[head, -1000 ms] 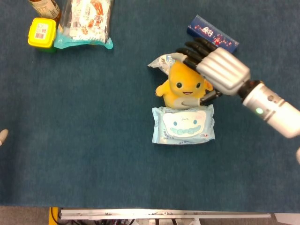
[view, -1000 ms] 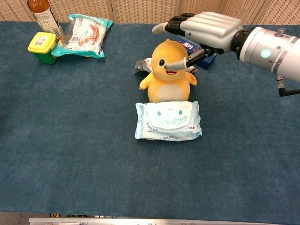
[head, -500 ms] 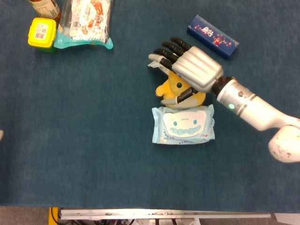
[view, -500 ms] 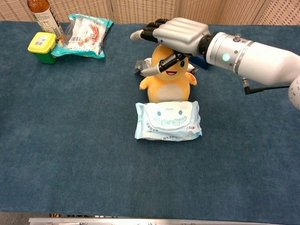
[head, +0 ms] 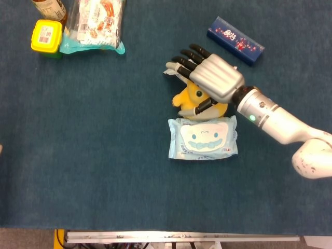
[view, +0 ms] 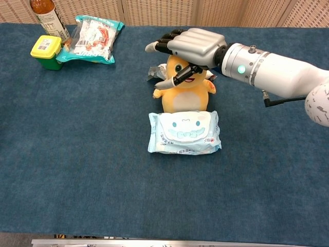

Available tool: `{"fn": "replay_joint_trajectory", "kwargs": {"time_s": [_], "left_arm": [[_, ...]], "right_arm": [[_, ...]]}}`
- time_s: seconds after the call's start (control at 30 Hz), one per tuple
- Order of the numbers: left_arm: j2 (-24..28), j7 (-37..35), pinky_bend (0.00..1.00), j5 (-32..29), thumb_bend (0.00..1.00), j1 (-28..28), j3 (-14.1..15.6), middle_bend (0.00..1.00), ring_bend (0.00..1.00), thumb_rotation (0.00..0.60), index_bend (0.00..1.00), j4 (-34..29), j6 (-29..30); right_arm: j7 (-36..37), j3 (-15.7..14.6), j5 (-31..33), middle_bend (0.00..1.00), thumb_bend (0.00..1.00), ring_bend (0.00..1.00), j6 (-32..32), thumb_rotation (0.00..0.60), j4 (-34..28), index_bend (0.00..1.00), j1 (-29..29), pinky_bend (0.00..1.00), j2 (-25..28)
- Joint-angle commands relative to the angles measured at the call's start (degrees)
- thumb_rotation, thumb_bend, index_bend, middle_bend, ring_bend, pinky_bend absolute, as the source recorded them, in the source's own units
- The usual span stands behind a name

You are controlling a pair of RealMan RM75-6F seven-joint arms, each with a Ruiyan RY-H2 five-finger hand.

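The yellow plush toy (view: pixel 184 88) sits upright mid-table, facing me in the chest view. Just in front of it, touching its base, lies a pale blue wipes pack (view: pixel 184 133). Behind the toy a bit of crinkly clear wrapper (view: pixel 152 72) pokes out.

My right hand (view: pixel 189 47) is over the toy's head — palm down, fingers spread and reaching past the head toward the far left, thumb (view: pixel 175 81) curled low across the toy's face. From the head view the hand (head: pixel 209 77) covers part of the toy (head: pixel 188 97), the left part of the face, one arm and the belly showing. Fingers apart, not clamped; the palm looks to rest on the head, but I cannot tell for sure if it touches. Nothing held.

Behind the hand, well apart on the right, a dark blue box (head: pixel 235 40) lies flat.

Far left corner — a snack bag (view: pixel 93 39) with teal edges, a yellow-lidded green tub (view: pixel 46 51) just beside it, and a bottle (view: pixel 44 14) standing behind the tub.

All on a dark blue cloth-covered table (view: pixel 77 154). My left hand is out of both views.
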Motion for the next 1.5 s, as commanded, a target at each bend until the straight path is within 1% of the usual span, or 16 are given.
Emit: {"fn": "replay_joint_trajectory", "kwargs": {"time_s": [0.03,0.3,0.6,0.97,1.23,1.5], "left_arm": [[-0.01,0.07,0.15,-0.02,0.16,-0.04,0.03,0.13,0.13,0.600,0.10,0.00,-0.14],[-0.19,0.14,0.15,-0.04,0.16,-0.11,-0.04,0.13,0.13,0.600,0.10,0.10,-0.29],[-0.17,0.03,0.15,-0.06,0.16,-0.01,-0.14,0.13,0.13,0.600,0.10,0.14,-0.13],[-0.17,0.33,0.15,-0.23,0.16,0.04,-0.13,0.13,0.13,0.600,0.10,0.03,-0.27],[-0.12,0.51,0.15,-0.37,0.16,0.03,-0.13,0.13,0.13,0.600,0.10,-0.08,-0.43],[-0.21,0.68,0.15,-0.52,0.16,-0.08,-0.18,0.13,0.13,0.600,0.10,-0.01,-0.68]], "right_arm": [[0.16,-0.24,0.62,0.11,0.00,0.00,0.23,0.101,0.61,0.10,-0.03,0.00,0.03],[0.91,-0.44,1.28,0.11,0.00,0.00,1.29,0.101,1.08,0.10,-0.34,0.00,0.57],[2.68,-0.19,-0.72,0.11,0.00,0.00,3.30,0.101,-1.32,0.10,-0.69,0.00,2.09],[3.82,-1.95,-4.31,0.11,0.00,0.00,4.23,0.102,-4.35,0.10,-1.13,0.00,2.66],[3.74,-2.65,-3.66,0.11,0.00,0.00,3.39,0.099,-2.69,0.10,-1.04,0.00,1.77],[3.72,-2.71,-2.49,0.11,0.00,0.00,2.84,0.101,-0.74,0.10,-0.94,0.00,1.07]]}}
